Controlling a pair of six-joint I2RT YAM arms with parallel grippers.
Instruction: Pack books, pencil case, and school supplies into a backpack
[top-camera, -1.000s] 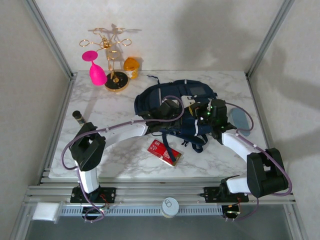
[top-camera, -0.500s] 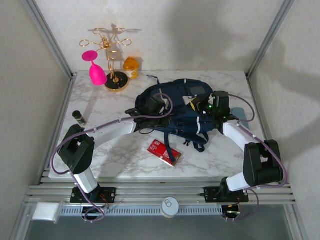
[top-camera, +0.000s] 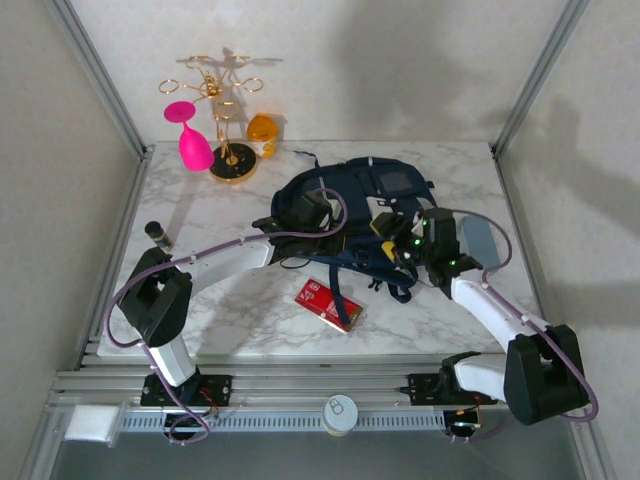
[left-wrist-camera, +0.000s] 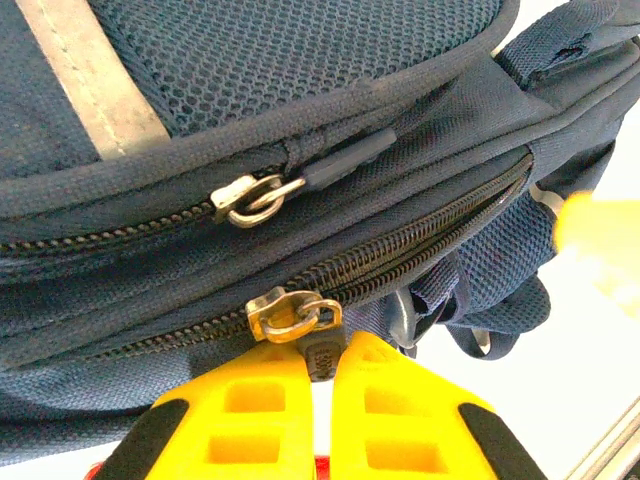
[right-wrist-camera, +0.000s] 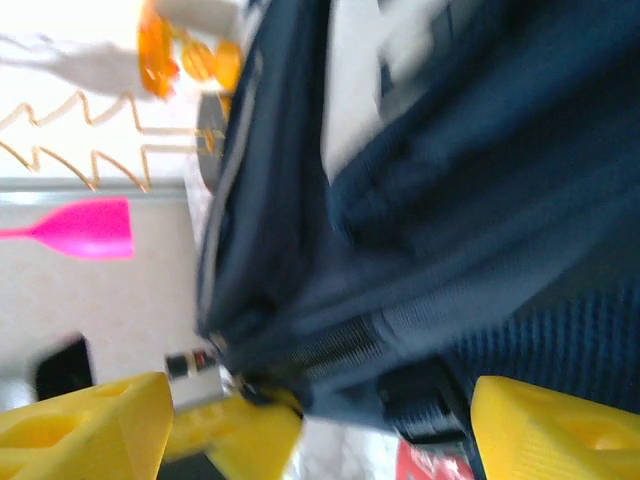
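The navy backpack (top-camera: 385, 182) lies at mid table, its zippered side (left-wrist-camera: 300, 80) close in the left wrist view. My left gripper (top-camera: 322, 222) (left-wrist-camera: 322, 352) is shut on the dark pull tab of the lower zipper, just under its metal slider (left-wrist-camera: 290, 315). My right gripper (top-camera: 393, 240) (right-wrist-camera: 320, 395) is open at the backpack's right side, with blurred navy fabric between its wide-spread fingers. The flat red box (top-camera: 328, 303) lies in front of the backpack. The grey-blue pencil case (top-camera: 478, 238) lies to its right. The books and the navy booklet are out of view.
A short black cylinder (top-camera: 157, 235) stands at the left edge. A gold rack (top-camera: 228, 150) with a pink glass (top-camera: 192, 140) and an orange cup (top-camera: 262, 132) stand at the back left. Backpack straps (top-camera: 395, 285) trail toward the red box.
My left gripper pulled left along the backpack with the zipper tab, then held still. My right arm swung to the back and then came nearer, uncovering the pencil case.
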